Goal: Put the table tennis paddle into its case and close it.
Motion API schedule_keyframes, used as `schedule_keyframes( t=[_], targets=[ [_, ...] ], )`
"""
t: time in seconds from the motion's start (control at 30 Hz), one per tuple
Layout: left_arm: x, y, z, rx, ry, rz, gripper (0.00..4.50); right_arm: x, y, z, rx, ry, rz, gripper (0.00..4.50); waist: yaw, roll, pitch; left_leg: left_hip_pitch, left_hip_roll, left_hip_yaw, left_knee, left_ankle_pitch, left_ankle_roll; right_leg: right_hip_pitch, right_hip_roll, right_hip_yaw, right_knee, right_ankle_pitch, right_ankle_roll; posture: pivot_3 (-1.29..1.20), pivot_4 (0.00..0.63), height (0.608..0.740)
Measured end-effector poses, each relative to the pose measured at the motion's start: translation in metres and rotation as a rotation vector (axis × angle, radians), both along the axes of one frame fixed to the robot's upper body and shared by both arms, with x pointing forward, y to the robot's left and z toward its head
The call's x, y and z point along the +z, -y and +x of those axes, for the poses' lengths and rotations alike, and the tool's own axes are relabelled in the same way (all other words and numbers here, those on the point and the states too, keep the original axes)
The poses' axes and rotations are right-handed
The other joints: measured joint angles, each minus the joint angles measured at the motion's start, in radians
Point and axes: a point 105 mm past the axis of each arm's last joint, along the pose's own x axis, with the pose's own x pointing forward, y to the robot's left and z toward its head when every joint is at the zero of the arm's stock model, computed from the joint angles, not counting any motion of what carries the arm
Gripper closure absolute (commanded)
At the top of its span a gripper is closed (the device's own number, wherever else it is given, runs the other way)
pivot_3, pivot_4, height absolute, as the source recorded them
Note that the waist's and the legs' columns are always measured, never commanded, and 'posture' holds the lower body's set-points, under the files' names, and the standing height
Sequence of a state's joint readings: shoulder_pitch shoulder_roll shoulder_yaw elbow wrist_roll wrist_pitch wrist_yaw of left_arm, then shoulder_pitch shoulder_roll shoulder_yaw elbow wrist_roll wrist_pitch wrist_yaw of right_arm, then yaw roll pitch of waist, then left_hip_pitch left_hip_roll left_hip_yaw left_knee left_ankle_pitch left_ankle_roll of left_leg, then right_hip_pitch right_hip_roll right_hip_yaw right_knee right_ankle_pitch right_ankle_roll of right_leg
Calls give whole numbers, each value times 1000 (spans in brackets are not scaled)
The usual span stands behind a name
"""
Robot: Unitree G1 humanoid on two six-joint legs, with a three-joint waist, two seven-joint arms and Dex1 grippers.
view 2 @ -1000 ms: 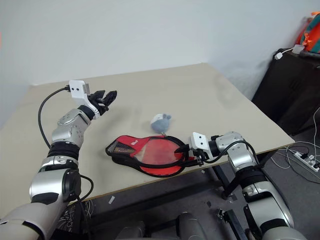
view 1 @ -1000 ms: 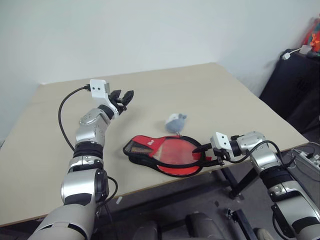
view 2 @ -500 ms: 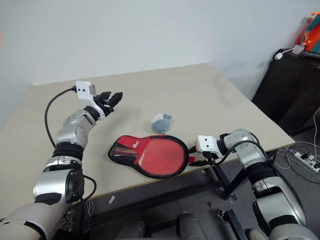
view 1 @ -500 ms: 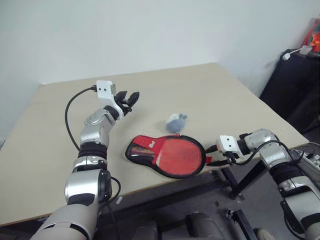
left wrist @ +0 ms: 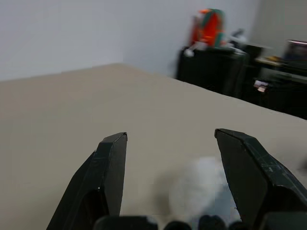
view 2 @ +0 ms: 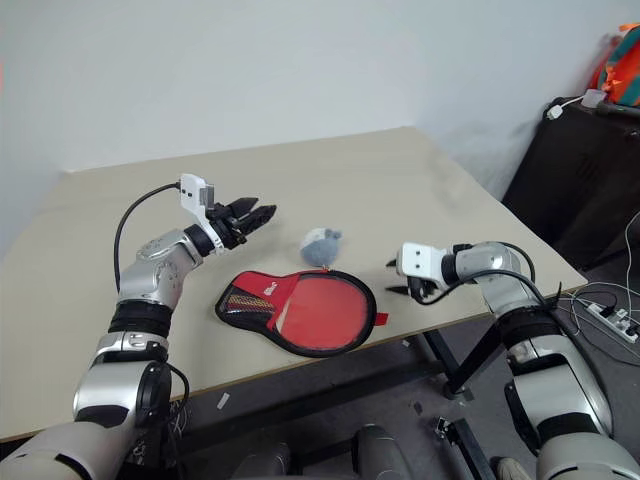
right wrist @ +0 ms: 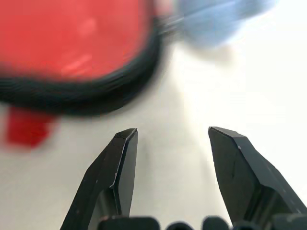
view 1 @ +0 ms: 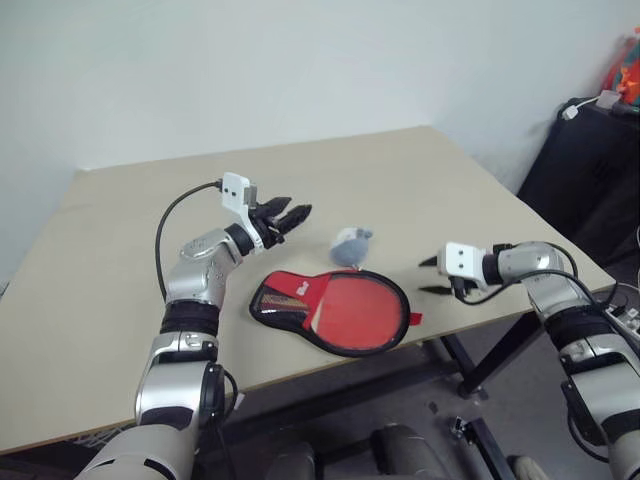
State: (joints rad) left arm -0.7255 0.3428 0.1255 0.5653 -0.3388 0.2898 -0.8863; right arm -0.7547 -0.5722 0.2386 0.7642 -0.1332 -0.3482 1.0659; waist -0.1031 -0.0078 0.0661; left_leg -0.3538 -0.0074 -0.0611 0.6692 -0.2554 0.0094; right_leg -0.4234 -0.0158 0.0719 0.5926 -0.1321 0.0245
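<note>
The case (view 1: 335, 310) lies flat near the table's front edge, its black zipper rim around a round red face and a small red tab (view 1: 415, 319) at its right end. I cannot tell the table tennis paddle from the case's own red panel. My right gripper (view 1: 427, 276) hovers open just right of the tab, touching nothing. In the right wrist view the rim (right wrist: 96, 91) lies beyond the open fingers (right wrist: 122, 167). My left gripper (view 1: 297, 210) is open above the table, pointing at the grey-white ball (view 1: 351, 245) behind the case.
The table's front edge (view 1: 330, 375) runs close below the case, and its right corner (view 1: 600, 270) is beside my right arm. A black cabinet (view 1: 590, 170) with cables stands at the right. A power strip (view 2: 610, 312) lies on the floor.
The right gripper let go of the case's rim and drew back to the right and up. The raised flap now lies flat. The left gripper swung right, toward the ball.
</note>
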Motion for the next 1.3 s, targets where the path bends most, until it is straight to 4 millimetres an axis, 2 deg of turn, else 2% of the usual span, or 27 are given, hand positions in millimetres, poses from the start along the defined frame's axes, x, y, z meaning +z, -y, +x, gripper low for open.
schedule_keyframes(
  t=[0.13,0.23,0.43,0.5,0.6,0.7,0.83,1.03,1.3],
  targets=[
    [-9,16,-22,-206,-4,104,1424,11,-12,17,-123,36,168,1951,-1,0,0,0,0,1,0,0,0,0,0,1,0,0,0,0,0,740],
    [-17,31,-36,-348,-8,177,1424,11,-18,23,-192,13,258,1951,0,0,0,0,0,0,0,0,0,0,1,2,0,0,0,0,0,740],
    [-40,42,-54,-547,25,382,1424,9,-19,34,-346,-35,378,1951,0,0,0,0,-1,1,0,0,0,0,1,3,0,0,0,0,0,740],
    [-50,44,-56,-593,0,417,1795,7,-21,36,-381,-45,399,1911,0,0,0,0,0,1,0,0,1,0,1,3,0,0,0,0,0,740],
    [-47,52,-57,-651,-7,406,2372,8,-24,37,-393,-37,409,1911,0,1,0,-1,0,1,0,0,1,0,1,3,0,0,0,0,0,740],
    [-42,55,-57,-699,-7,405,3205,10,-27,36,-392,-19,420,1911,-1,1,0,-1,0,1,0,0,1,0,1,3,0,0,0,0,0,740],
    [-45,61,-63,-768,-25,392,4369,-2,-31,31,-413,-52,432,1911,-1,1,0,-1,0,1,0,0,1,0,1,3,0,0,0,0,0,740],
    [-58,69,-69,-830,-40,438,4476,-1,-29,31,-449,-41,447,1911,-1,1,0,-1,0,1,0,0,1,0,1,4,0,0,0,0,0,740],
    [-83,72,-64,-784,-61,529,4476,5,-23,35,-538,-46,506,1911,0,1,0,-1,0,1,0,0,1,0,2,4,0,0,0,0,0,740]
  ],
)
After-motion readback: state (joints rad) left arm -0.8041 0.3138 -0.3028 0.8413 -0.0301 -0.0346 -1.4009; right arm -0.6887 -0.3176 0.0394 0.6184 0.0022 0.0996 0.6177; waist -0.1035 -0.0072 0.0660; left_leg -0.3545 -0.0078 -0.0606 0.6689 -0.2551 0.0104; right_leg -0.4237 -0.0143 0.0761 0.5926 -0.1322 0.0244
